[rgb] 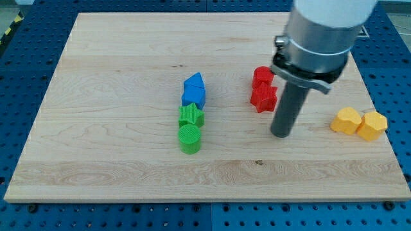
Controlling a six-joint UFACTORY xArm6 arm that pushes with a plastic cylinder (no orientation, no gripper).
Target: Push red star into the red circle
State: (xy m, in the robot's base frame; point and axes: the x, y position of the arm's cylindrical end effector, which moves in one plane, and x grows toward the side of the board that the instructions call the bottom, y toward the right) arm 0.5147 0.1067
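Note:
The red star (264, 98) lies right of the board's centre, touching the red circle (262, 76) just above it in the view. My tip (280, 133) rests on the board a little to the right of and below the red star, apart from it. The rod rises from the tip to the arm's grey body at the view's top right.
Two blue blocks (194, 90) sit near the centre, with a green star (190, 115) and a green circle (189, 138) in a column below them. Two yellow blocks (359, 122) lie near the board's right edge. The wooden board (115, 77) sits on a blue perforated table.

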